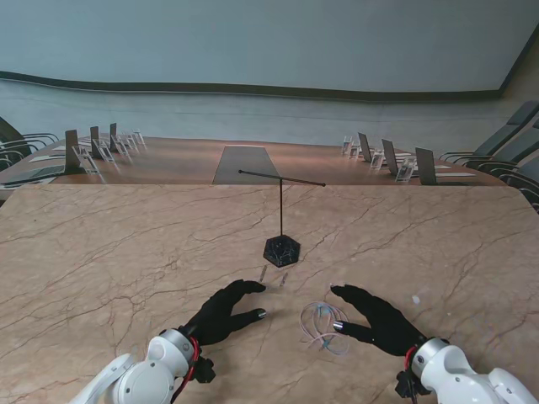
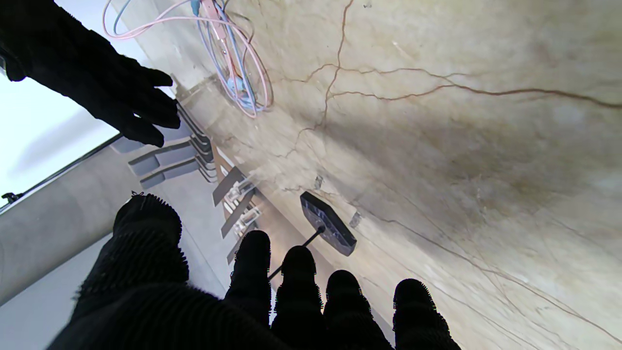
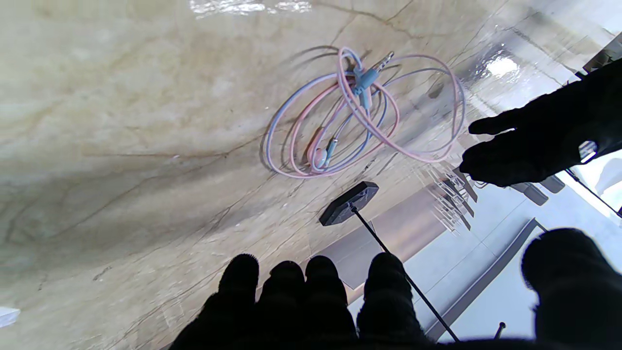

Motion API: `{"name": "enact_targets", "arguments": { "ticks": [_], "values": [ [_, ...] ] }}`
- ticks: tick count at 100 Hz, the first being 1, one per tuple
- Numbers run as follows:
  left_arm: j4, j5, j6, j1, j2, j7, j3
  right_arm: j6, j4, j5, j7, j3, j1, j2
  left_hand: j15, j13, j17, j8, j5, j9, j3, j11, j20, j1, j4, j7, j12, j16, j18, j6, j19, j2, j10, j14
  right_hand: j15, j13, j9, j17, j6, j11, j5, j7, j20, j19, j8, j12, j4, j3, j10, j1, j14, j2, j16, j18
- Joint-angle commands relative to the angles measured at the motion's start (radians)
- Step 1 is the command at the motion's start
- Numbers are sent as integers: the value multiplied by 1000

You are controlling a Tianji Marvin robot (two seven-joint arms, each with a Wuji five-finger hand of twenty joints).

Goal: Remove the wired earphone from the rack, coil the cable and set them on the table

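Observation:
The pink and blue wired earphone (image 1: 324,326) lies coiled in loose loops on the marble table (image 1: 101,252), just left of my right hand (image 1: 375,320). Both wrist views show the coil flat on the surface (image 2: 233,63) (image 3: 359,112), with nothing gripping it. The black T-shaped rack (image 1: 281,227) stands bare behind it, on its hexagonal base (image 3: 349,203). My right hand is open, fingers spread beside the coil. My left hand (image 1: 226,311) is open too, hovering left of the coil and nearer to me than the rack base.
Two small pale marks (image 1: 274,276) lie on the table just in front of the rack base (image 1: 281,250). A conference table with chairs and name stands (image 1: 101,147) sits beyond the far edge.

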Motion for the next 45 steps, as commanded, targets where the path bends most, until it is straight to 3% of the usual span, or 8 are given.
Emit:
{"name": "enact_targets", "arguments": {
  "ticks": [1, 45],
  "values": [
    [-1, 3, -2, 14, -4, 5, -1, -7, 3, 6, 0, -1, -7, -4, -13, -35, 5, -11, -35, -46, -10, -23, -17, -26, 42, -20, -7, -16, -40, -32, -27, 38, -43, -51, -20, -37, -30, 2, -2, -30, 11, -14, -23, -33, -19, -1, -34, 6, 6, -39, -25, 26, -20, -54],
    [-8, 2, 10, 5, -2, -9, 1, -3, 17, 24, 9, -1, 15, -3, -14, -35, 4, -13, -31, -47, -11, -23, -30, -15, 39, -13, -6, -22, -39, -31, -23, 44, -44, -56, -19, -38, -30, 3, 0, -29, 12, -4, -25, -36, -26, -3, -35, 5, 6, -34, -25, 30, -22, -52]
  ]
}}
